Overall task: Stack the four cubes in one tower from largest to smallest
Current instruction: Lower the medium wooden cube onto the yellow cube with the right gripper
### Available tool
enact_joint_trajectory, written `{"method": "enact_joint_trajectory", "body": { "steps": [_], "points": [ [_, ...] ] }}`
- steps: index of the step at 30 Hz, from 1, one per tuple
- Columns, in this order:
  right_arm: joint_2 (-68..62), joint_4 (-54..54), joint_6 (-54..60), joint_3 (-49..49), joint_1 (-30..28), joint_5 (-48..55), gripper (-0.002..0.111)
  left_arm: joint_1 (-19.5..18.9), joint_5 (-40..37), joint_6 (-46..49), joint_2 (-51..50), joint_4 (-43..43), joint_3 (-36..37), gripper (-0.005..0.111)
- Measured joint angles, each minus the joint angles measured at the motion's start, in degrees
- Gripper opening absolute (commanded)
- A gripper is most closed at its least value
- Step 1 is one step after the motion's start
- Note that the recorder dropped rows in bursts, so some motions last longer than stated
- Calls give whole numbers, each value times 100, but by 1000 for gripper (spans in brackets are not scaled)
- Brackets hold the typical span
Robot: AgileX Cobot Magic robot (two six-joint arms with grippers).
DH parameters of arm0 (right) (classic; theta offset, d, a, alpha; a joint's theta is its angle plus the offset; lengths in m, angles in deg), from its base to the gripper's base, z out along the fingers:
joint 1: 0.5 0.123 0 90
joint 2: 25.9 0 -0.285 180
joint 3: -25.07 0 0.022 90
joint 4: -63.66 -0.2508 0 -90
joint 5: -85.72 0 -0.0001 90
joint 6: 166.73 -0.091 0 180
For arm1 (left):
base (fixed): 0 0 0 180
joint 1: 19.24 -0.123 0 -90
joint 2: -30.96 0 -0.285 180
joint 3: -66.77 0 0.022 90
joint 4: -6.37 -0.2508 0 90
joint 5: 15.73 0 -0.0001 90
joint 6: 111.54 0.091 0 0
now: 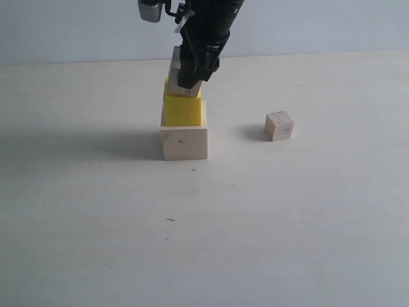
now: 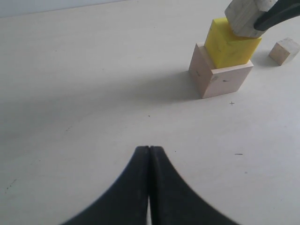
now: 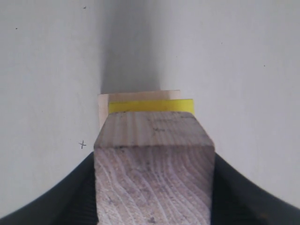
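The largest pale cube (image 1: 184, 142) stands on the table with the bright yellow cube (image 1: 184, 110) on top of it. My right gripper (image 1: 192, 80) is shut on the medium grainy wood cube (image 3: 154, 173), holding it tilted right at the yellow cube's (image 3: 151, 106) top; whether it rests on it I cannot tell. The smallest pale cube (image 1: 279, 125) lies alone to the right of the stack. My left gripper (image 2: 149, 149) is shut and empty, well away from the stack (image 2: 221, 65) over bare table.
The pale tabletop (image 1: 96, 211) spreads all round the stack, with a few small dark marks (image 1: 193, 170) near the base cube. A light wall (image 1: 319, 25) runs behind the table's far edge.
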Motion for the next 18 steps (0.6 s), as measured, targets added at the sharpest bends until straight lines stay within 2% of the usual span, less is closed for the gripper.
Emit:
{"method": "enact_joint_trajectory", "body": {
  "steps": [9, 18],
  "points": [
    [0, 0, 0, 0, 0, -34, 44, 0, 0, 0, 0, 0, 0, 0],
    [0, 0, 0, 0, 0, -55, 64, 0, 0, 0, 0, 0, 0, 0]
  ]
}}
